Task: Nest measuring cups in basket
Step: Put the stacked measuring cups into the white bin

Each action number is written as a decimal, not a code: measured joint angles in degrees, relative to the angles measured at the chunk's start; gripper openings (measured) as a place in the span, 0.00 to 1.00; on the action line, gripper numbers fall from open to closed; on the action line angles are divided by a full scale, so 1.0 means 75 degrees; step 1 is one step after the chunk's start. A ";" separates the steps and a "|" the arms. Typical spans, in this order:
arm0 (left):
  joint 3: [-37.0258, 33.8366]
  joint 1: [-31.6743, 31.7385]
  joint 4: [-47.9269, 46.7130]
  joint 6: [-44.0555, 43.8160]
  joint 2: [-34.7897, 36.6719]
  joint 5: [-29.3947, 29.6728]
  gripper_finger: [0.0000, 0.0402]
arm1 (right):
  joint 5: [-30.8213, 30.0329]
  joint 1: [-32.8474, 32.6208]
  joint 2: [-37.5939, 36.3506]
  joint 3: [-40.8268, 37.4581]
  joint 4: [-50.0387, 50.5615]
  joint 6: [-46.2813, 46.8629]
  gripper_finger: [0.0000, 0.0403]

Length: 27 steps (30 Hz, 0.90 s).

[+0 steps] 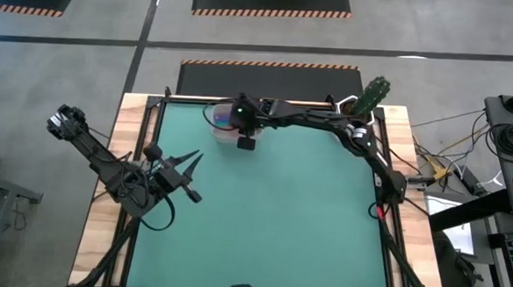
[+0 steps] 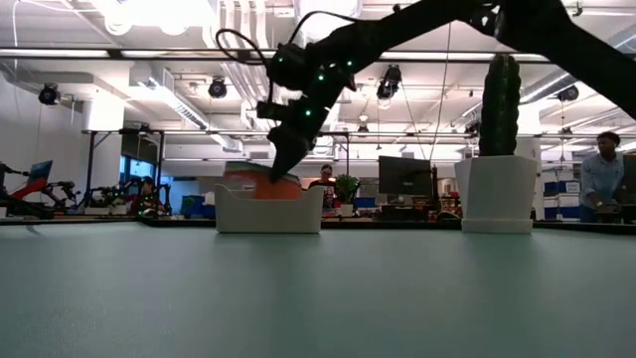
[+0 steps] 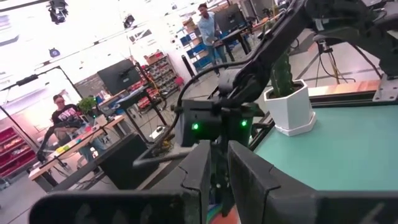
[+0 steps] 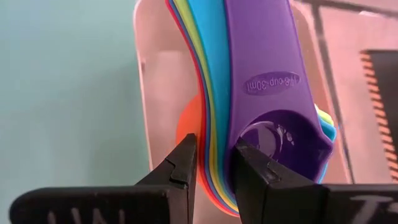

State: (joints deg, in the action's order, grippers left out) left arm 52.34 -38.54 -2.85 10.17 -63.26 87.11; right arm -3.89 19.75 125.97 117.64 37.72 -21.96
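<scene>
Right hand (image 4: pixel 211 168) is over the basket (image 4: pixel 146 93) at the far edge of the counter (image 1: pixel 270 214), just left of centre in the high view. Its two fingers stand a narrow gap apart, with the stacked handles of the measuring cups (image 4: pixel 261 74) running between and past them. Whether the fingers actually press on the handles, I cannot tell.

The cups sit nested inside the basket: purple on top, then blue, green, yellow, orange and red edges showing beneath. In the low view, the hand's tips reach down to the orange cup (image 2: pixel 278 187) at the basket's rim.

Cactus in a white pot (image 1: pixel 369 101) stands at the counter's far right corner, well apart from the basket.

Left hand (image 1: pixel 188 164) waits near the counter's left edge, fingers a small gap apart, holding nothing.
</scene>
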 joint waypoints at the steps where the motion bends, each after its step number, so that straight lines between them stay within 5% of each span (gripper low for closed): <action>1: 0.0000 0.0000 -0.0001 0.0000 -0.0003 0.0002 0.10 | 0.0025 0.0015 0.0069 0.0089 0.0106 0.0025 0.16; 21: 0.0000 0.0000 -0.0032 0.0003 -0.0009 -0.0002 0.10 | 0.0322 0.0174 0.0467 0.0271 0.0453 0.0217 0.16; 27: 0.0000 0.0000 -0.0032 0.0003 -0.0009 -0.0003 0.10 | 0.0321 0.0174 0.0467 0.0193 0.0292 0.0264 0.23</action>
State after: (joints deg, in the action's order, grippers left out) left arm 52.34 -38.54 -3.09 10.20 -63.33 87.09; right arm -1.48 21.06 129.47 119.09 39.91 -19.98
